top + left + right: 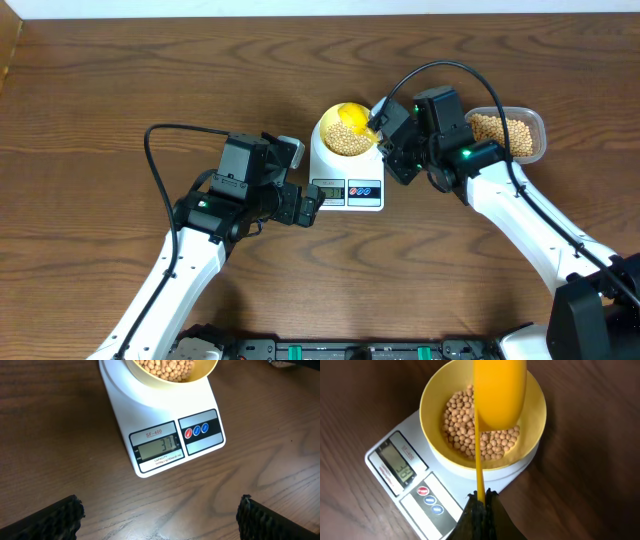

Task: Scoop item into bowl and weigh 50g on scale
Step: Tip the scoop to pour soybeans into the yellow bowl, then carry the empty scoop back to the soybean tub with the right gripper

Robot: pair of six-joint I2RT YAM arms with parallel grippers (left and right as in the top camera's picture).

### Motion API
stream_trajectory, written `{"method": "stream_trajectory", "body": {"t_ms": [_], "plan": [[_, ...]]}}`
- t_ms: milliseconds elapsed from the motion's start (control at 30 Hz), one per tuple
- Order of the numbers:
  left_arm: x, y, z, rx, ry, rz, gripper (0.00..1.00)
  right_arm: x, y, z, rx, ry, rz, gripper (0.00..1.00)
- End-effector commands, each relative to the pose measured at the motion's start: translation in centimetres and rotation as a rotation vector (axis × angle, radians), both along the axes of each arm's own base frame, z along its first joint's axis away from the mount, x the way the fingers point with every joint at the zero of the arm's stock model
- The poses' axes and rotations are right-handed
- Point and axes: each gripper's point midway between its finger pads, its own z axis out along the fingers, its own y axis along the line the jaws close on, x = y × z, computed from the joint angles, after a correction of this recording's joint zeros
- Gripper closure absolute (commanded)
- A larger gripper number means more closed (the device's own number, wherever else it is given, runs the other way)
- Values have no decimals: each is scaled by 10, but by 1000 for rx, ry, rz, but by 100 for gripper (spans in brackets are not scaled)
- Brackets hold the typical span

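The pale-yellow bowl (326,133) stands on the white scale (318,165) and holds a layer of tan beans (348,140). My right gripper (380,125) is shut on the handle of a yellow scoop (351,112), whose head hangs over the bowl. In the right wrist view the gripper (481,497) holds the scoop (500,395) above the beans (465,425) in the bowl (432,405) on the scale (440,510). My left gripper (303,180) is open and empty just left of the scale. In the left wrist view (160,515) it faces the scale (170,435), whose display reads about 37.
A clear plastic tub (536,125) with more beans (500,133) stands to the right of the scale, behind my right arm. Bare wooden table lies around the scale. The table's far edge runs along the top of the overhead view.
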Motion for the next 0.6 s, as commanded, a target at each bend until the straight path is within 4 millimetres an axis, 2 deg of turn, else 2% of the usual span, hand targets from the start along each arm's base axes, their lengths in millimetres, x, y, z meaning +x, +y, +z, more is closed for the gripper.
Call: {"method": "stream_trajectory", "body": {"t_ms": [0, 167, 433, 567], "plan": [[1, 1, -1, 9, -3, 2, 0, 4, 2, 2, -55, -72, 92, 99], [1, 1, -1, 9, -3, 2, 0, 11, -1, 4, -84, -109, 87, 99], [1, 1, -1, 9, -3, 2, 0, 9, 2, 10, 6, -49, -11, 99], [1, 1, -1, 9, -3, 2, 0, 15, -9, 17, -38, -92, -53, 99]]}}
